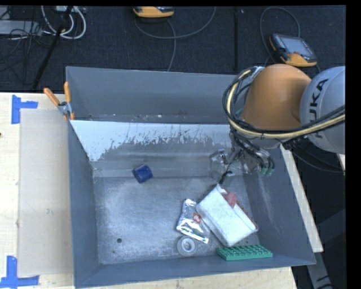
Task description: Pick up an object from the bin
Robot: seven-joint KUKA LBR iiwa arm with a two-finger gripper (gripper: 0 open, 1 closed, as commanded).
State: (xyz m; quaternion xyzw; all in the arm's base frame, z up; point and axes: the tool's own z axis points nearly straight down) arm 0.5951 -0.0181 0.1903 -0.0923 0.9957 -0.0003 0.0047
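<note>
near the arm's wrist (243, 159), white packet (228, 221)

A green studded strip (244, 253) lies flat. Just to its left sits a small clear ring (186, 245) like a tape roll. Touching the ring's upper side, up-left of the strip, lies a crinkled silver sachet (192, 220) with a red mark. A small blue block (142, 173) lies alone, well apart to the strip's upper left. Far above the strip, on dark flooring, rests an orange-and-black handheld device (291, 49); a second one (153, 10) and loose cables (70, 22) lie farther left.
</note>
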